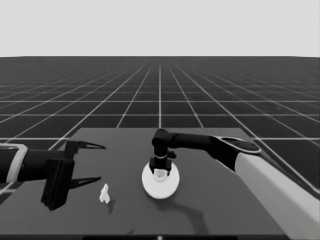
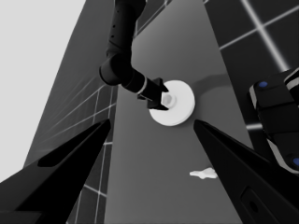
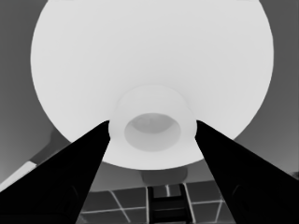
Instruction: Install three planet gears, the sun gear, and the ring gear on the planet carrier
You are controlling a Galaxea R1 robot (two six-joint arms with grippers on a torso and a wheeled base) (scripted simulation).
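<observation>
The right tool (image 1: 160,169) grips the larger round part's (image 1: 160,186) raised hub.

The head view looked down across the counter (image 1: 210,210); the left wrist view looked along it from afar; the right wrist view sat close above the larger round part (image 3: 149,60), which all three shared.

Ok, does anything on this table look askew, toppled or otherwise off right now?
Nothing stands out. The larger round part lies flat on the table, with the right gripper shut on its raised hub. The thin white piece lies apart, near the parked left gripper. No gears show.
</observation>
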